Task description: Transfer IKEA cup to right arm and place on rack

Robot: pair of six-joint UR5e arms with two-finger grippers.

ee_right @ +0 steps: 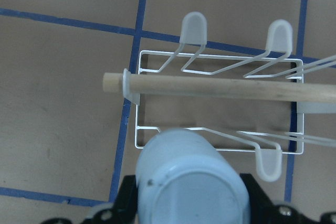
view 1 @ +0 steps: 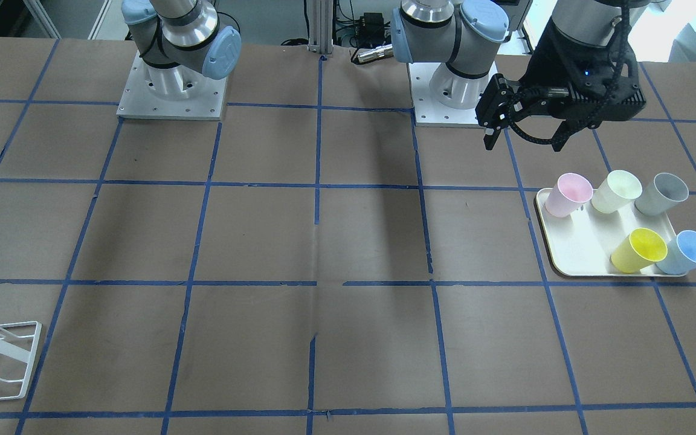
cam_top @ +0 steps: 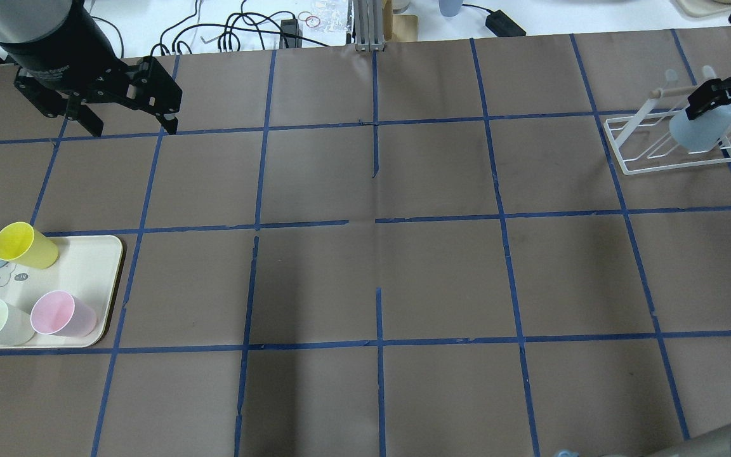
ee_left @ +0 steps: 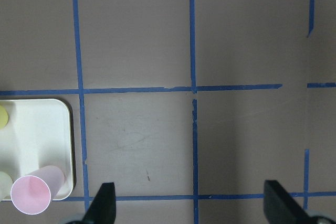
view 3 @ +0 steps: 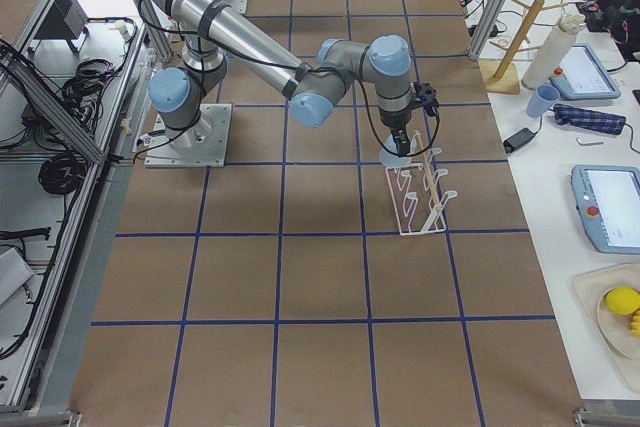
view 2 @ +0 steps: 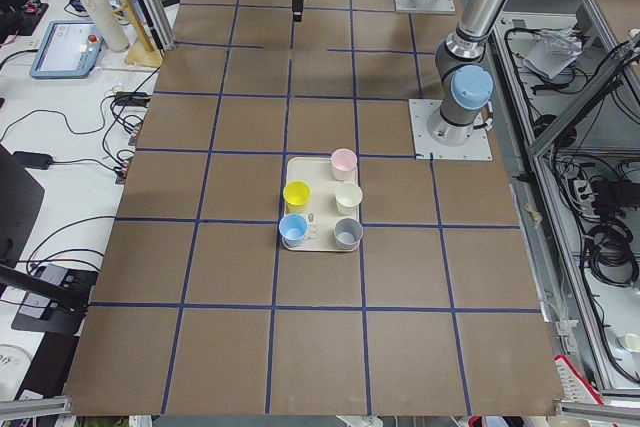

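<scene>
The cup (ee_right: pixel 190 182), base up, hangs over the rack (ee_right: pixel 210 86), clamped by the right fingers (cam_top: pixel 708 95), which it mostly hides in the wrist view; the front view crops cup and rack at its edge; the left fingers (ee_left: pixel 106 203), far from the rack, gape wide and empty; the doodle and lettering on the tray (cam_top: pixel 96 260) are unreadable.
</scene>
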